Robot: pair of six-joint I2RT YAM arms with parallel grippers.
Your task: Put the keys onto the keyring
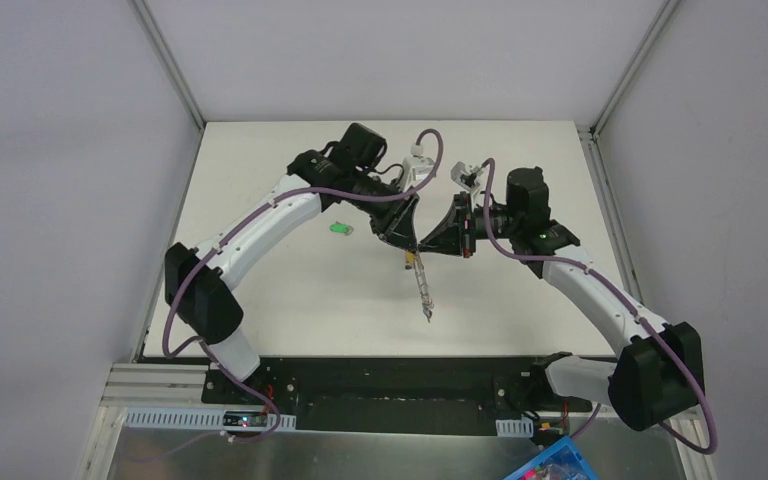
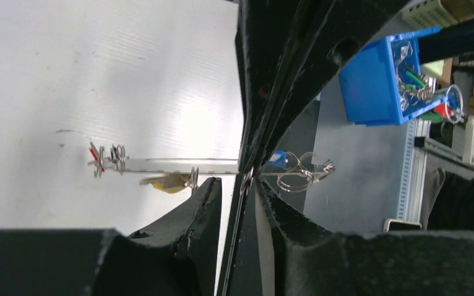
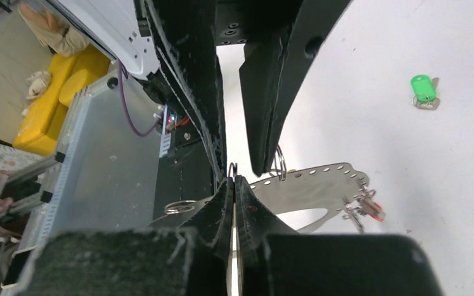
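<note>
The keyring is a flat perforated metal plate (image 3: 321, 185) carrying several small split rings. It hangs over the table's middle (image 1: 422, 288). My right gripper (image 3: 233, 179) is shut on the plate's upper edge. In the left wrist view the plate (image 2: 179, 165) shows edge-on, with a red key (image 2: 94, 154), a yellow key (image 2: 168, 182) and a blue key (image 2: 277, 159) on its rings. My left gripper (image 2: 237, 182) stands open, its fingers (image 3: 265, 92) straddling the plate close to the right gripper. A green key (image 1: 339, 228) lies loose on the table to the left.
A blue bin (image 2: 376, 80) holding spare rings and keys sits below the table's near edge, at the right (image 1: 555, 462). Both arms meet above the white table (image 1: 290, 300), their fingertips nearly touching. Grey walls close in the sides and back.
</note>
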